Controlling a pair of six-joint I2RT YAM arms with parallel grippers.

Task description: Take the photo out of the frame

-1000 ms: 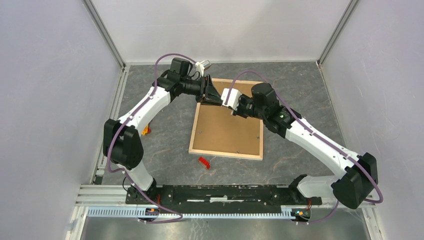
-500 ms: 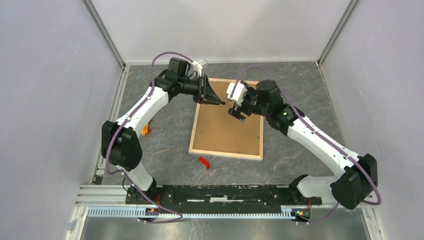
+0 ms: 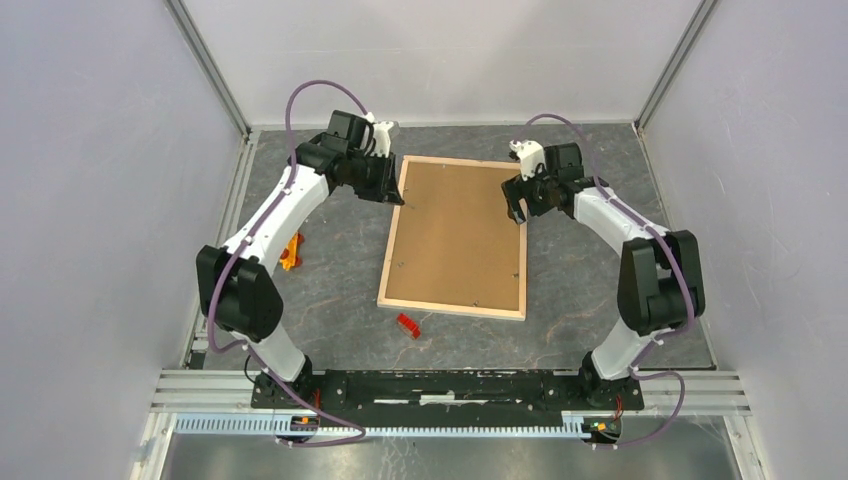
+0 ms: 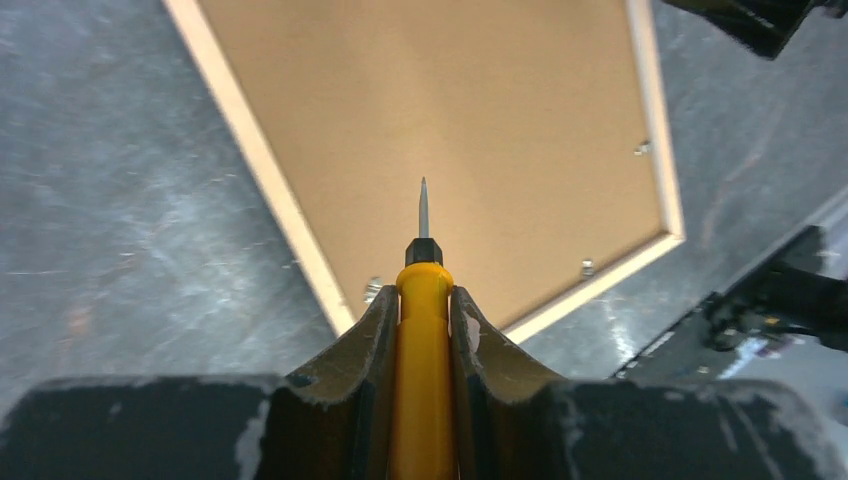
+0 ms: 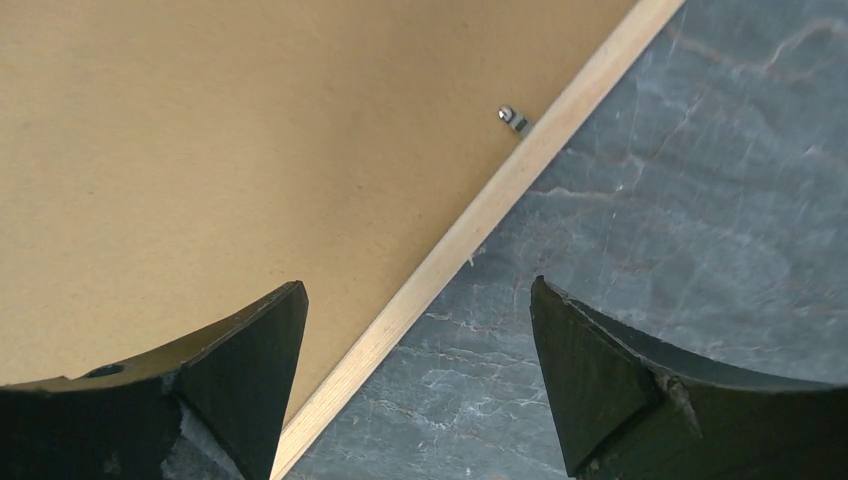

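Observation:
The frame (image 3: 452,307) lies face down on the table, its pale wood edges (image 4: 262,160) (image 5: 470,230) around a plain brown backing board (image 3: 455,235) (image 4: 450,120). The photo is hidden under that board. My left gripper (image 3: 392,192) (image 4: 422,295) hangs over the frame's far left edge, shut on a yellow-handled screwdriver (image 4: 423,380) whose metal tip points above the board. At the frame's far right edge my right gripper (image 3: 517,205) (image 5: 418,290) is open and holds nothing, straddling the wood edge from above.
Small metal tabs (image 5: 512,119) (image 4: 641,148) (image 4: 587,267) sit along the frame's inner edges. A small red part (image 3: 407,325) lies near the frame's front left corner, an orange one (image 3: 291,255) further left. Enclosure walls stand on three sides.
Both arms drew apart from the frame's far middle: the left swung to the left edge with the screwdriver, the right swung out to the right edge and opened its jaws.

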